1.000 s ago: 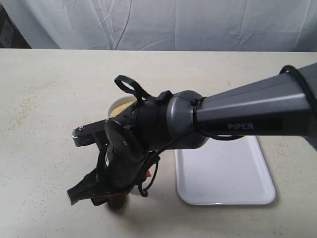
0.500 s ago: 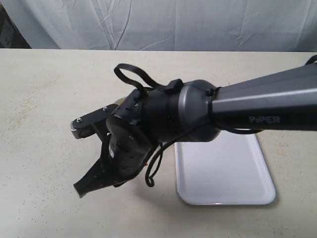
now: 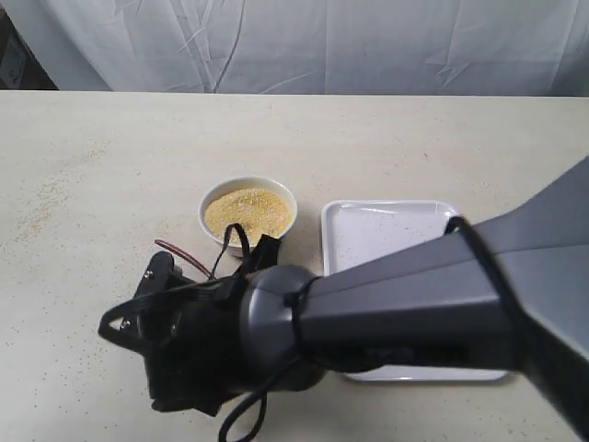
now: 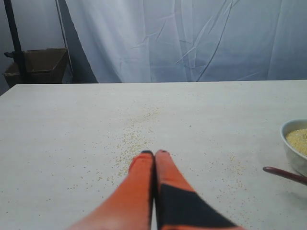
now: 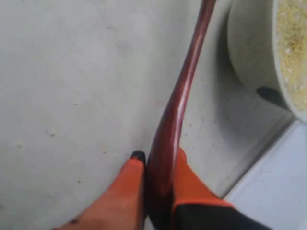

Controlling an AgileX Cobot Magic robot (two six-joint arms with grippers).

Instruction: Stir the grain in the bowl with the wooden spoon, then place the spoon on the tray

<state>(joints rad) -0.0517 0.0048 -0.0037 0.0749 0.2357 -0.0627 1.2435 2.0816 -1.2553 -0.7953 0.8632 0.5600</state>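
Observation:
The white bowl (image 3: pixel 248 214) holds a mound of yellow grain (image 3: pixel 248 209) and stands just left of the white tray (image 3: pixel 368 230). My right gripper (image 5: pixel 158 160) is shut on the scoop end of the dark reddish wooden spoon (image 5: pixel 184 91). The spoon's slim handle (image 3: pixel 179 253) pokes out toward the bowl's left, low over the table. The bowl (image 5: pixel 249 48), with a dark mark on its side, and the tray corner (image 5: pixel 283 191) lie close beside the gripper. My left gripper (image 4: pixel 154 153) is shut and empty above scattered grains; the bowl (image 4: pixel 293 143) and the spoon (image 4: pixel 285 175) show at that view's edge.
The right arm's dark wrist and forearm (image 3: pixel 276 350) fill the near part of the exterior view, covering the tray's front. Loose grains (image 4: pixel 134 139) are scattered on the beige table. A white curtain (image 3: pixel 304 41) hangs behind the table.
The right arm has swung nearer the camera and lower, uncovering the bowl and grain. The spoon's handle now shows left of the bowl.

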